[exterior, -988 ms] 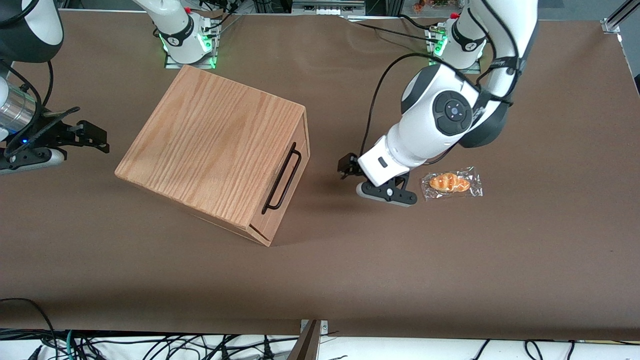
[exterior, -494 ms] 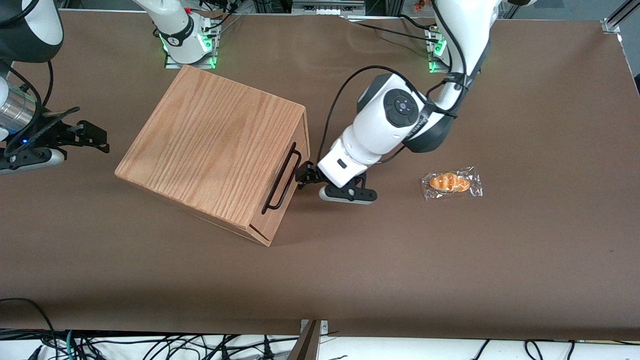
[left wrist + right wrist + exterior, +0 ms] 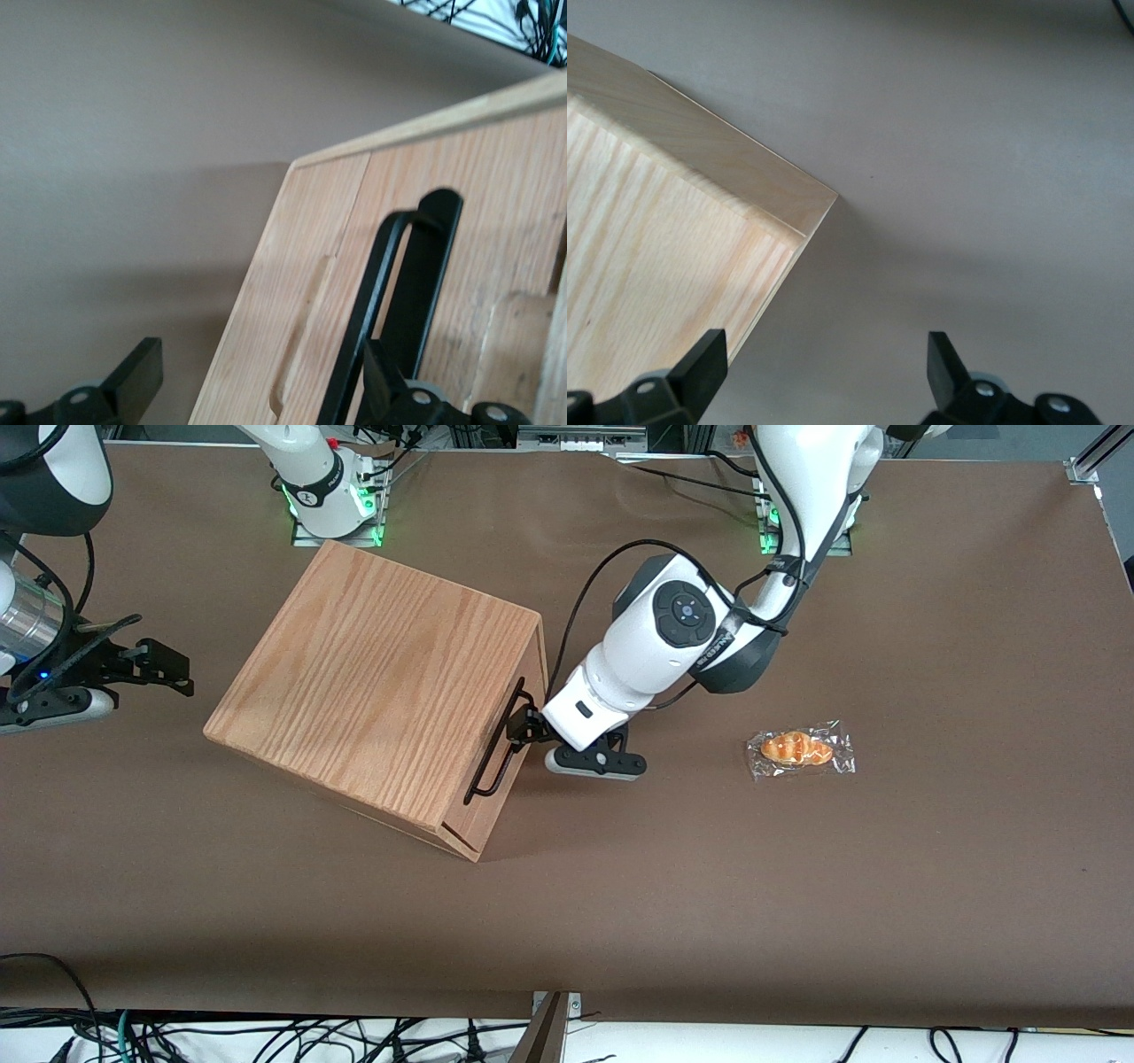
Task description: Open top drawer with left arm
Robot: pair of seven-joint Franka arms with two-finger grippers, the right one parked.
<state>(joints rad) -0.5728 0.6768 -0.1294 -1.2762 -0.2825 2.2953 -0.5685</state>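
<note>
Since one second ago the left arm [image 3: 673, 646] has swung from beside the wrapped pastry [image 3: 800, 749] toward the parked arm's end of the table, and half a second ago its gripper [image 3: 523, 728] stood just short of the handle, which it now reaches. Oak cabinet [image 3: 381, 691] stands on the brown table [image 3: 797, 886], turned at an angle, unmoved across all three front views. Its top drawer [image 3: 523, 717] is shut, the front panel flush with the cabinet's face, and the thin black bar handle [image 3: 500, 744] runs along that panel. At the handle's end farther from the front camera sits the gripper, pressed close to the drawer front. In the left wrist view the fingers [image 3: 133, 376] are spread apart, one finger standing over bare table beside the cabinet [image 3: 292, 292], the second finger overlapping the handle [image 3: 381, 292]; the bar lies near the inner edge of that second finger, and the fingers do not clamp it. Whether the second finger touches the bar cannot be told. Between cabinet and pastry the arm's white wrist slopes down toward the drawer, round black button panel [image 3: 682, 613] facing up. Toward the working arm's end lies the pastry in clear wrapping, well apart from the gripper.
</note>
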